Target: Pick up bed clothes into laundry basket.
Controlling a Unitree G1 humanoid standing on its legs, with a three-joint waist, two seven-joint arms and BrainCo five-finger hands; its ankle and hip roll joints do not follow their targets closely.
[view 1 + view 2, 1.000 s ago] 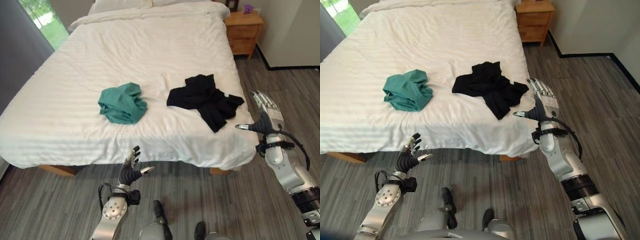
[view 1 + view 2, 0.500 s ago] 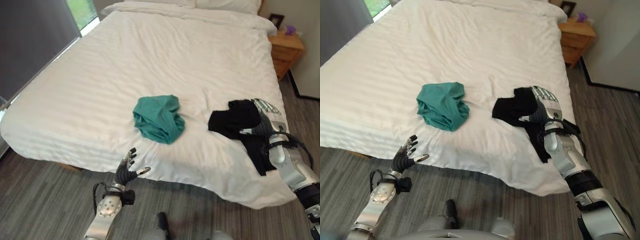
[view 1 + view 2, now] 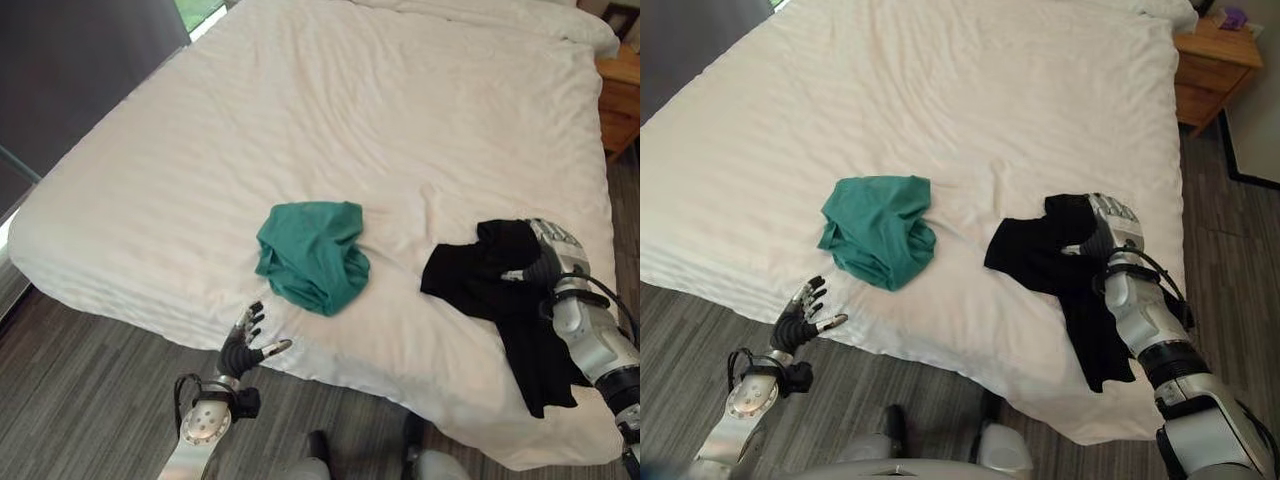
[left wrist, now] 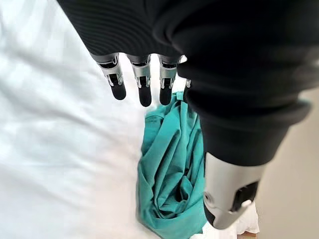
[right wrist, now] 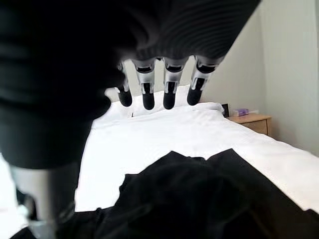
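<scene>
- Since the earlier frame the right hand (image 3: 1114, 225) has come further over the black garment (image 3: 1060, 265), now at its right edge; its fingers are straight, holding nothing.
- The black garment lies on the bed (image 3: 300, 120) near the right of its near edge, one part trailing down over that edge.
- The green garment (image 3: 313, 255) lies bunched to its left, apart from it.
- The left hand (image 3: 243, 345) hovers at the bed's near edge, fingers spread, just short of the green garment.
- A wooden nightstand (image 3: 1215, 55) stands at the far right.

Soft even daylight, blurred wrist close-ups
</scene>
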